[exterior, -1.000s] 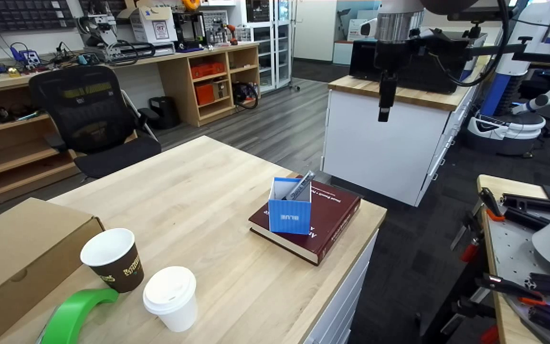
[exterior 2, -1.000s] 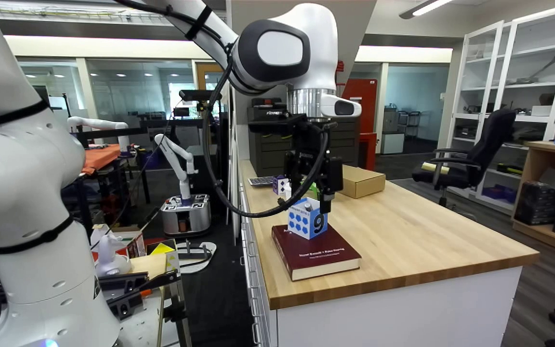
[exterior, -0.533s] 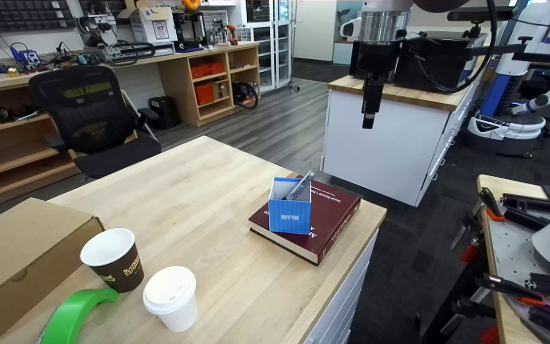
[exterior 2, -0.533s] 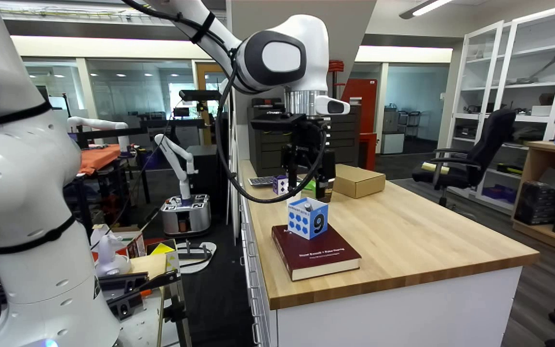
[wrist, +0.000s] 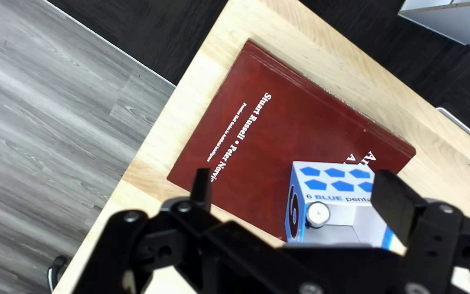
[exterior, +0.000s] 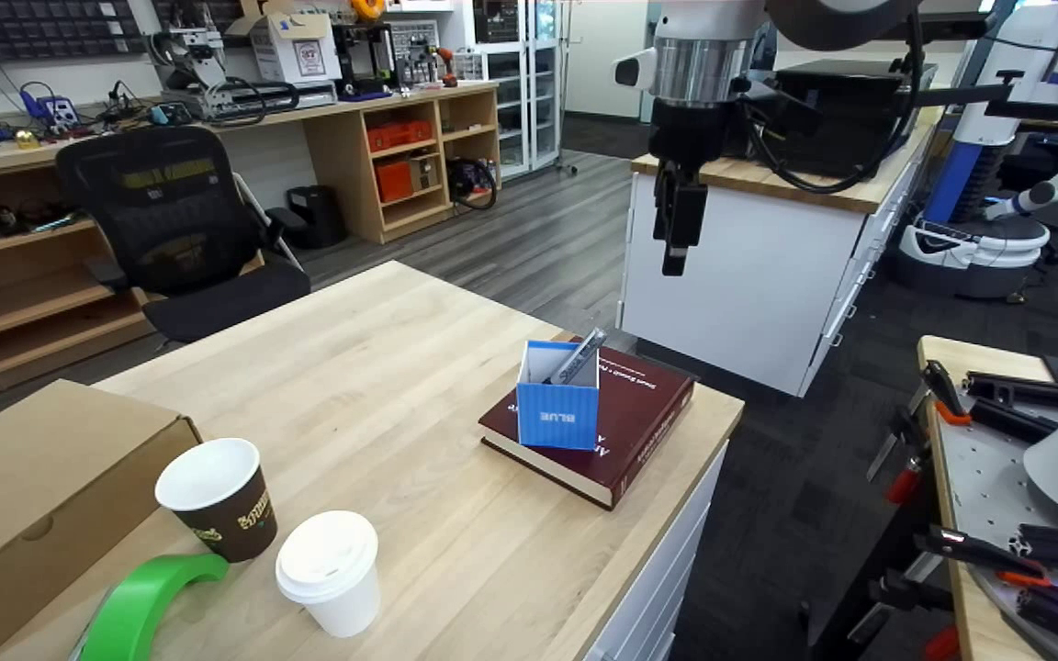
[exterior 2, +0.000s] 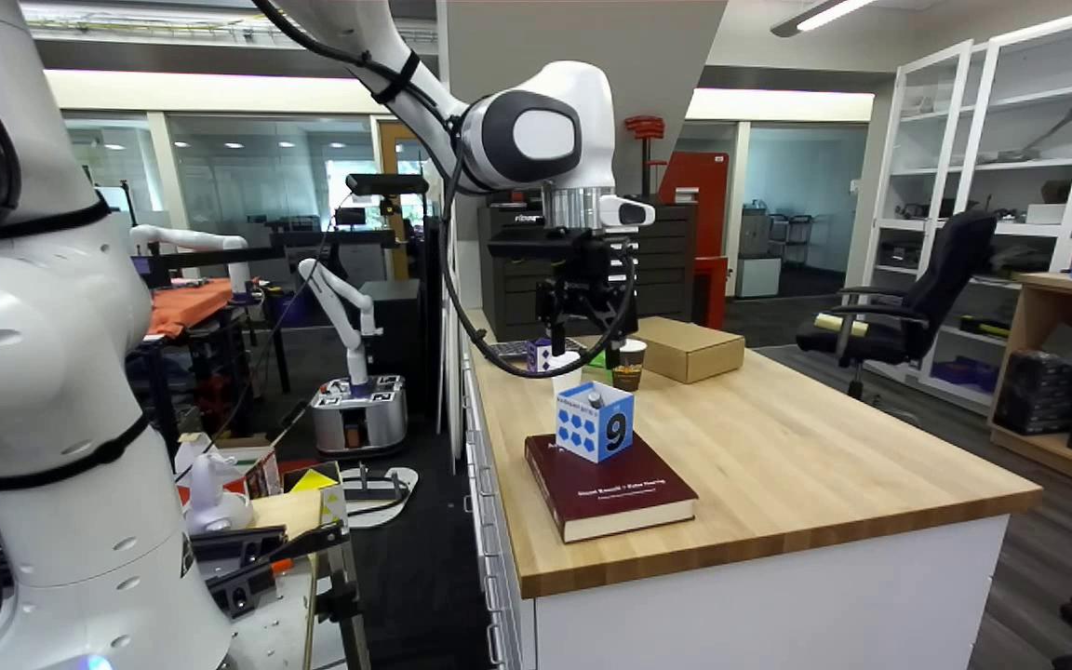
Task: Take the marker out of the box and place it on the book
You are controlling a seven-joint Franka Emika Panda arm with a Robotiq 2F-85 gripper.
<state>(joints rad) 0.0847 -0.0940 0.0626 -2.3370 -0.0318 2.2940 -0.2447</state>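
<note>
Wooden tabletop [exterior: 354,367] — red book [exterior: 644,399] flat; blue box [exterior: 557,408] upright on book, marker [exterior: 577,359] tilted inside, end protruding — gripper [wrist: 293,179] higher, jaws wide apart

Marker [exterior: 575,359] in box [exterior: 557,416], box on book [exterior: 647,401], book on table [exterior: 373,413].

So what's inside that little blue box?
A marker leans inside the blue box, its top end poking out. Its lower end is hidden; in the wrist view, the gripper covers part of the opening.
</note>
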